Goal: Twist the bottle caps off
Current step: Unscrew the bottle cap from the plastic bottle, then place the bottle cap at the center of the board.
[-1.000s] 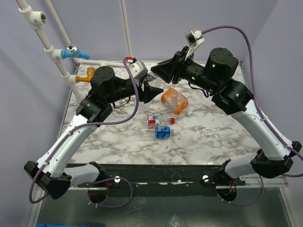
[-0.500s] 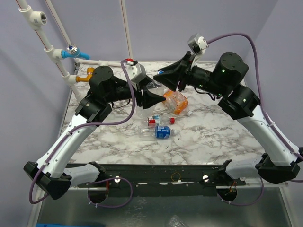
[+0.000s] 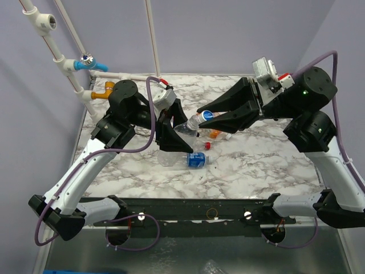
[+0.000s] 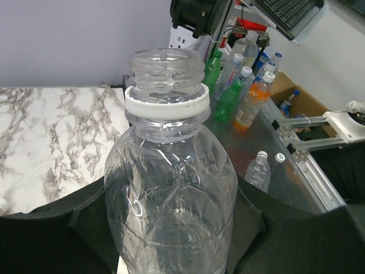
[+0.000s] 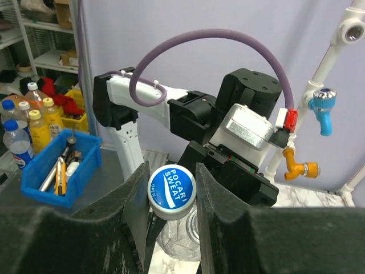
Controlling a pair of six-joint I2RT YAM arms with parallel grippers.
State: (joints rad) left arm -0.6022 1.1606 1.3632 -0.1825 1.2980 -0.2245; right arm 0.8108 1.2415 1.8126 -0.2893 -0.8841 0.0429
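Where lilac walls (image 3: 228, 34) meet, bottles (image 3: 194, 160) lie on marble tabletop (image 3: 256, 165).

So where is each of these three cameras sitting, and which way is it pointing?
Top view: fixed above and behind the arms, looking down on the marble table; both arms show, left claw and right claw close together over it.
Left wrist: rides the left arm, looking along its dark fingers at the clear bottle they grip, neck open.
Right wrist: rides the right arm, facing the left arm; its fingers pinch the blue-and-white cap.
Shared: the top view also shows that bottle and that cap.
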